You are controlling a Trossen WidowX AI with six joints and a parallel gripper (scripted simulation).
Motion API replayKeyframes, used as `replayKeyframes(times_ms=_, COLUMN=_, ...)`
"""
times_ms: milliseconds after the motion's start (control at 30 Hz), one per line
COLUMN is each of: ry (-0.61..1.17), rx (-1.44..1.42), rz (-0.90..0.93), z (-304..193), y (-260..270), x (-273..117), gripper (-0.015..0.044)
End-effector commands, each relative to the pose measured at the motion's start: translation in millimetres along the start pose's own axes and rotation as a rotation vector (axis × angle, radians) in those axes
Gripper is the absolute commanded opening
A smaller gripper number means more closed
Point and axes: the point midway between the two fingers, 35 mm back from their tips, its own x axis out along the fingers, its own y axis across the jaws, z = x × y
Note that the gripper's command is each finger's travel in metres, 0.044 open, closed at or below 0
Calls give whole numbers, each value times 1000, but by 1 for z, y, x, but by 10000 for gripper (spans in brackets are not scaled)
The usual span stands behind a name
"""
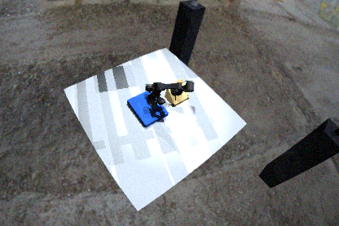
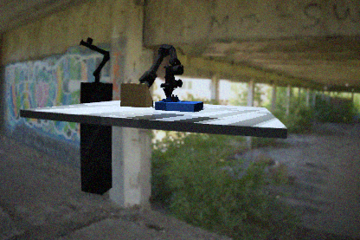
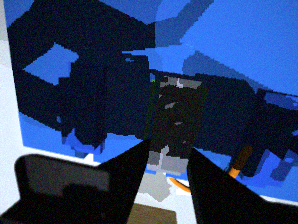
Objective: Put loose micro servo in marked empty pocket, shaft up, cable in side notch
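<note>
The blue deck [image 1: 138, 104] [image 2: 183, 107] [image 3: 235, 35] lies flat on the table. My gripper [image 2: 170, 98] [image 3: 168, 148] points down over the deck and is shut on the micro servo [image 3: 177, 117]. The servo shows as a dark block with grey ends, between the fingertips near the deck's edge. An orange cable [image 3: 233, 172] shows to the right of the servo, partly behind the right finger. The marked pocket cannot be made out in the dark shadow. Whether the ears touch the deck, and which way the shaft points, cannot be told.
A tan block [image 1: 173, 99] [image 2: 135, 95] stands on the table [image 1: 138, 183] [image 2: 260, 122] close beside the deck. Raised blue parts [image 3: 84, 142] [image 3: 267, 172] stand on either side of the servo. Black pedestals [image 1: 187, 28] [image 1: 301, 155] stand beyond the table.
</note>
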Motion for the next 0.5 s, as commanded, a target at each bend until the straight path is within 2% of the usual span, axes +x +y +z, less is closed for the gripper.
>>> replayKeyframes(times_ms=0, ry=-5, rx=6, rz=3, z=1, y=0, x=3, gripper=0)
replayKeyframes(times_ms=133, ry=-5, rx=6, rz=3, z=1, y=0, x=7, gripper=0)
replayKeyframes(times_ms=367, ry=-5, rx=6, rz=3, z=-1, y=0, x=6, gripper=184)
replayKeyframes(times_ms=467, ry=-5, rx=6, rz=2, z=0, y=0, x=-2, gripper=187)
